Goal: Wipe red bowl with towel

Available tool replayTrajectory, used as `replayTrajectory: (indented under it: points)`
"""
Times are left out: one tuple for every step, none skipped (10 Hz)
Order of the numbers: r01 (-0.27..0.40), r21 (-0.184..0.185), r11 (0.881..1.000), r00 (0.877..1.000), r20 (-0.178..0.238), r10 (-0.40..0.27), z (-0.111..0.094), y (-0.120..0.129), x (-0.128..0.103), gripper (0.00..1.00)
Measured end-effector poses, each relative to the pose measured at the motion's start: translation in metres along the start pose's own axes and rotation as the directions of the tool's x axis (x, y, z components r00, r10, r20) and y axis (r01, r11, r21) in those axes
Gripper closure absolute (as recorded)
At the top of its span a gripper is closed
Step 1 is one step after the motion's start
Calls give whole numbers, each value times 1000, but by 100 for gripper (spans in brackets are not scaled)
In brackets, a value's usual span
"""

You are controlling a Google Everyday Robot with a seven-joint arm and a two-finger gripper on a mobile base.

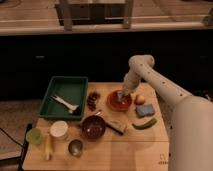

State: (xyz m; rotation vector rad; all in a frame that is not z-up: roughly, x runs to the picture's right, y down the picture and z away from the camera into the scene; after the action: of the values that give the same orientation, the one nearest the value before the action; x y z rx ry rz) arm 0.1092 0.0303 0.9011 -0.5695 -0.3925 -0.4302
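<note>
The red bowl (119,101) sits on the wooden table (135,147), right of centre near the back. My white arm reaches down from the right, and the gripper (122,93) is inside the bowl, over its middle. A small pale towel seems to be bunched under the gripper against the bowl's inside, but it is hard to make out.
A green tray (62,85) with a white utensil (65,102) stands at the left. A dark brown bowl (93,127), a brush (116,127), dark berries (93,99), a blue sponge (145,110), a green vegetable (144,124), an orange fruit (140,99), a white cup (59,129), a green cup (34,135) and a metal cup (75,147) lie around.
</note>
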Motion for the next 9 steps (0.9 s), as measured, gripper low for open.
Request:
replayTrajectory:
  points:
    - [31, -9, 999, 999, 8, -31, 3, -1, -8, 97]
    - [75, -27, 997, 997, 23, -75, 6, 4, -18, 97]
    - [96, -37, 995, 995, 32, -95, 7, 9, -23, 97]
    - [112, -49, 993, 993, 39, -110, 6, 21, -26, 97]
    - [121, -61, 991, 992, 42, -119, 4, 37, -24, 97]
    - [122, -69, 990, 992, 43, -119, 2, 50, -20, 97]
    - [113, -72, 991, 993, 42, -110, 0, 59, -15, 97]
    - [85, -70, 994, 996, 30, -83, -4, 69, 2, 97]
    - [60, -70, 996, 998, 17, -59, -6, 72, 12, 97]
